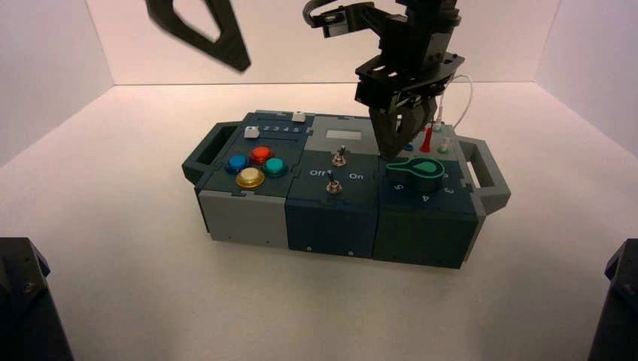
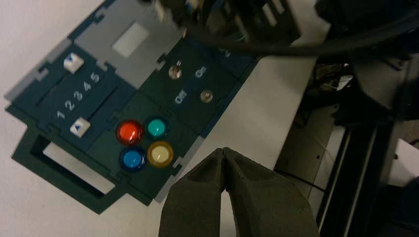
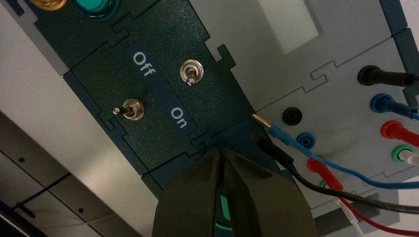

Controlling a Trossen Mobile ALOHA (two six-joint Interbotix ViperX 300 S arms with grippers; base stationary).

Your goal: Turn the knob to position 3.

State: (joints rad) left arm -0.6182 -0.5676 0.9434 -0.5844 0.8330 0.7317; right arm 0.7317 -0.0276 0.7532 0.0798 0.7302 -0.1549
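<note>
Dark green and teardrop-shaped, teal-edged, the knob (image 1: 418, 168) sits on the box's (image 1: 248, 218) right section — above the arc of numerals. Right gripper (image 1: 403, 134) hangs just over it, jaws pressed together on nothing; left gripper (image 2: 225, 160) — likewise closed — is raised high.

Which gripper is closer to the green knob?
Right. The right gripper hangs directly above the knob; the left gripper is raised off beyond the box's push-button end.

A plain white surface (image 1: 135, 286) walled by white panels at the back and both sides. One thing sits directly on it: a dark teal and grey box (image 1: 248, 218) with a handle at each end
</note>
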